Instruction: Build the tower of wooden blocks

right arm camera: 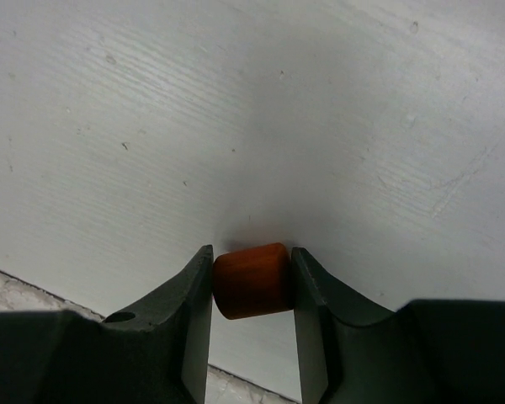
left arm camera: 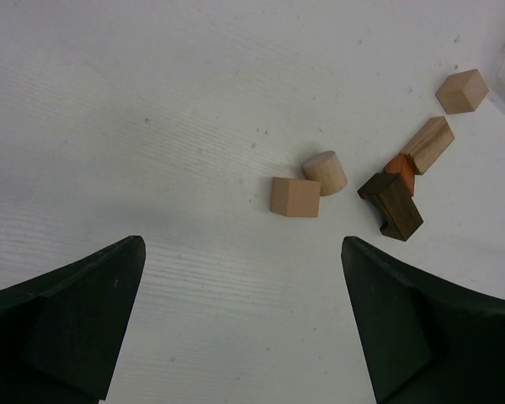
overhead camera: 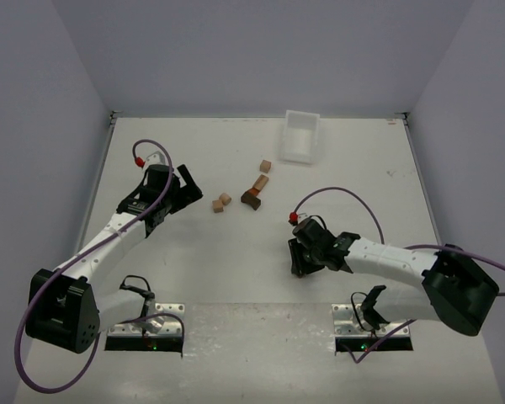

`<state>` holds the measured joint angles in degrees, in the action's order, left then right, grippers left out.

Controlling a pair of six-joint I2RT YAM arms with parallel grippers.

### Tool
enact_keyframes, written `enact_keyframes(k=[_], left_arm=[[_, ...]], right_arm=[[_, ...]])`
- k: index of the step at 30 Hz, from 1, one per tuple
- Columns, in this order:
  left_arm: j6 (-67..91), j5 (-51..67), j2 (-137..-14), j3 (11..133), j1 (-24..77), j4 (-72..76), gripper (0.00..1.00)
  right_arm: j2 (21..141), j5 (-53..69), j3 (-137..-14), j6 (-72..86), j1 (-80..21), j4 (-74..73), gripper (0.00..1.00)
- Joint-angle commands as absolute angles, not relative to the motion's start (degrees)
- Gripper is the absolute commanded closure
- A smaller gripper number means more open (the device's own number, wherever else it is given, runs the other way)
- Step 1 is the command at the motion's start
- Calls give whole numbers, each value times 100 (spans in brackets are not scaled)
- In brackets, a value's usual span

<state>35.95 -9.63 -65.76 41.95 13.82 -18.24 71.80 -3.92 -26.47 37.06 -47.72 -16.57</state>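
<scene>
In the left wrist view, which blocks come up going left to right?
tan cube, pale cylinder, dark brown block, tan bar, second tan cube. The orange piece overlaps, so omitted.

Matt wooden blocks (table faintly grained)

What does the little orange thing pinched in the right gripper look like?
The orange block is small and rounded, maybe a short cylinder, smooth and orange-brown like stained wood. The right gripper is shut on it, its dark fingers pressing two opposite sides. It sits low over the white table, by a faint shadow; whether it touches the table cannot be told.
</scene>
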Motion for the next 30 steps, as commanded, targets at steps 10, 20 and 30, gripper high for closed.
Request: enact_keyframes(k=[10,20,30], left_arm=[[3532,-1003,-6531,4228,1406,-1740,0],[3413,-609,-6739,4445,1520,-1619,0],[2806,319,-6623,4421,2127,-916,0]], right_arm=[[9500,-640,-5423,2735,-3670,-855,81],[10331,254,-6584,2850,-3375,-794,81],[10169,2881,-6205,3930,-2772,157,77]])
